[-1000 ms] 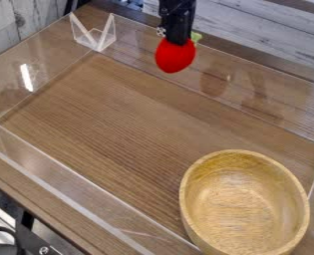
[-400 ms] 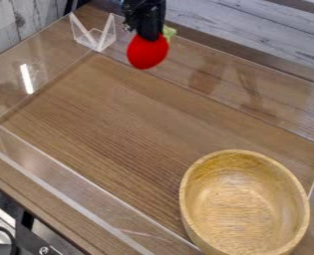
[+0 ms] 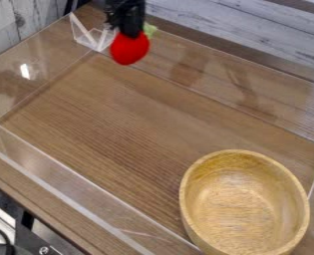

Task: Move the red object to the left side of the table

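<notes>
Currently: hand [image 3: 128, 34] clamped on the red object [image 3: 130, 48], top of frame, left of centre.
Object hangs above the surface [image 3: 133, 129]; wooden bowl [image 3: 246, 206] sits lower right, well apart.

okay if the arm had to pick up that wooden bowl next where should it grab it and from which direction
Probably the rim of the wooden bowl, from straight above. It sits upright and open, far wider than the gripper, now shut on the red object, so one finger inside and one outside the thin wall looks like the workable hold.
</notes>
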`<state>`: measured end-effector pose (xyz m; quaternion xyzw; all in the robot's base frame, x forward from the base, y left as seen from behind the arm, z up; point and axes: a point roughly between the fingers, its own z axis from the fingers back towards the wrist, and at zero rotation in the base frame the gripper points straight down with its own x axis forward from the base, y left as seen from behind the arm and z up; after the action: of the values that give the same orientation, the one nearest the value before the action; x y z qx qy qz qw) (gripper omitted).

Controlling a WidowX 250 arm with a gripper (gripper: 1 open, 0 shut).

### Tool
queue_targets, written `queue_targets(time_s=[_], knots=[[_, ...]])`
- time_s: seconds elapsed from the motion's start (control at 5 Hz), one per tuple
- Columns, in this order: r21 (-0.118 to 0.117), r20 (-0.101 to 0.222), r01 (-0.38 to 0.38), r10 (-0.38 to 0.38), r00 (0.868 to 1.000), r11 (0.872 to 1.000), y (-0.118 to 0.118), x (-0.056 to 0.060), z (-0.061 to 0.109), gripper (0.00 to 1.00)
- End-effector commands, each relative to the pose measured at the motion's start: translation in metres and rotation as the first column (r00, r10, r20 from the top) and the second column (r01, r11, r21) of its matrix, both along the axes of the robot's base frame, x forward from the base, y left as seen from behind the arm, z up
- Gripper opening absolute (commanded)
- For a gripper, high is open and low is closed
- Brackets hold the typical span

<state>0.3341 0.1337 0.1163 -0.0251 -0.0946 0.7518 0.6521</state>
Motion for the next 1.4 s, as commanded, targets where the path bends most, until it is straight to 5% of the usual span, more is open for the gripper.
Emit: queue_targets(time_s=[0.0,0.4,0.8,1.2], knots=[[0.035,0.028,-0.018,0.017,0.999,0.999,0.030,-0.010,0.004,0.00],[0.070,0.018,0.009,-0.010,1.000,0.998,0.082,-0.009,-0.007,0.00],[0.091,-0.006,-0.036,0.036,0.999,0.995,0.080,0.013,-0.042,0.00],[0.078,-0.017,-0.041,0.043,0.999,0.996,0.079,0.035,-0.039,0.00]])
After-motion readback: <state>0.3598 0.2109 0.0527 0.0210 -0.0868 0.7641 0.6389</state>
